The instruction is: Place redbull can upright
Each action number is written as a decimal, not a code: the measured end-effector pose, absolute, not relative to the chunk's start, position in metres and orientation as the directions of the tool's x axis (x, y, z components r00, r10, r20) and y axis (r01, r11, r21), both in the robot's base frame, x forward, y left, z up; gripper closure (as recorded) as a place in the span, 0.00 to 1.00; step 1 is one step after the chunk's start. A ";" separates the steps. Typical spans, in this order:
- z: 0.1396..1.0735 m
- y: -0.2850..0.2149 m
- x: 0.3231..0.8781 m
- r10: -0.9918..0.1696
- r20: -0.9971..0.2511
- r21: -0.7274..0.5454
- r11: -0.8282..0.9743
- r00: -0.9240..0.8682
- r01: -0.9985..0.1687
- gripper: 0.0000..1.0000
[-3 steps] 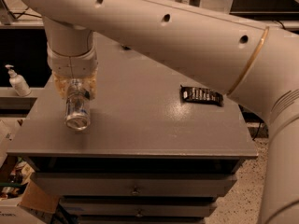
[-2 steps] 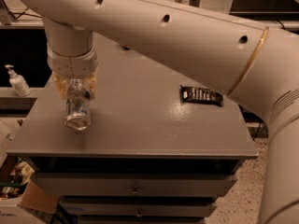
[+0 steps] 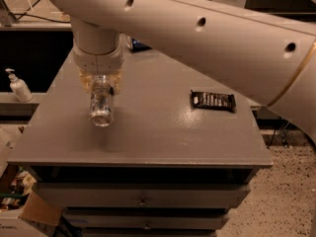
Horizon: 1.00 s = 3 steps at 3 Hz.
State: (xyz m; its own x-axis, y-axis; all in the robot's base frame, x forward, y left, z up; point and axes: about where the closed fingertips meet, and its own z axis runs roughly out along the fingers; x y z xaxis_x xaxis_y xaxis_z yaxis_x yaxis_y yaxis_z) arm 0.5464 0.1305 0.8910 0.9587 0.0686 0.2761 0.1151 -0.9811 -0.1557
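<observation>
Right pincer is squeezed around one end of the redbull can [image 3: 101, 107], holding it above the left side of the bench [image 3: 163, 137]; I think it is light, thin and slippery, so hold its sides gently.

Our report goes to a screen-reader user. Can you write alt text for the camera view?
The robot's gripper holds the redbull can over the left part of a grey table, the can's end turned toward the camera. A dark packet lies on the table's right; a pump bottle stands beyond its left edge.
</observation>
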 end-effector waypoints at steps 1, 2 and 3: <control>0.902 0.108 0.565 0.032 0.349 -0.162 -0.982 0.937 0.093 1.00; 0.908 0.102 0.582 0.036 0.435 -0.180 -0.976 0.900 0.126 1.00; 0.911 0.109 0.601 0.044 0.538 -0.217 -0.958 0.842 0.188 1.00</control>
